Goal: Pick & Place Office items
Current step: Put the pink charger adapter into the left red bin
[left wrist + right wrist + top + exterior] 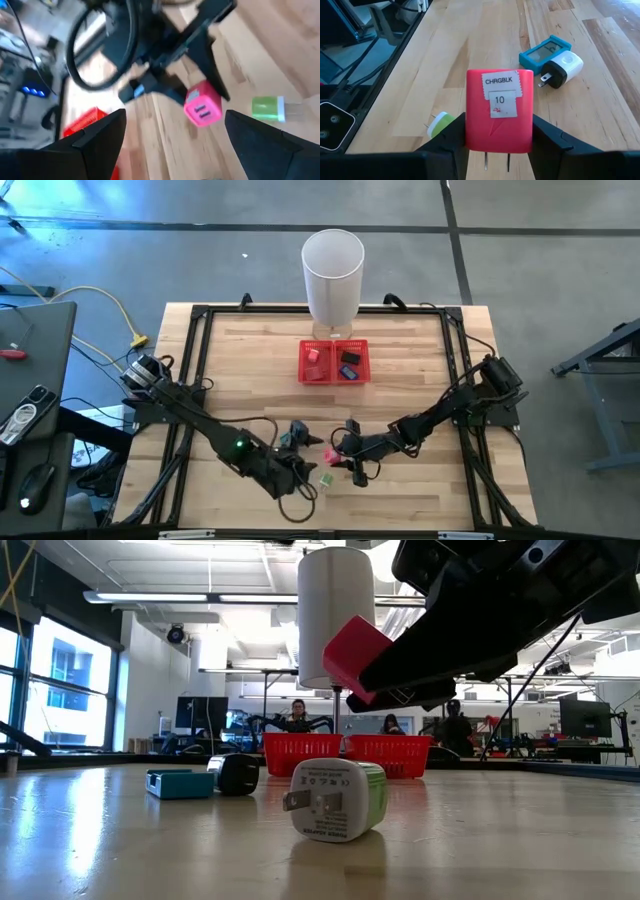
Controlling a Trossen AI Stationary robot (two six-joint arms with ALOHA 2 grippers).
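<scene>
My right claw (497, 150) grips the pink charger block (499, 111) above the worktop (470, 45). My left claw (172, 145) hangs wide, holding nothing, just beside it.

Grey concrete floor (560, 270); windows (60, 690) left, ceiling strip lights (200, 597).

Bare table (420, 370) lies open mid-right of the high view up to the tray (334, 376), while the white lamp (332, 275) blocks part of its far side and both arms crowd bottom centre.
</scene>
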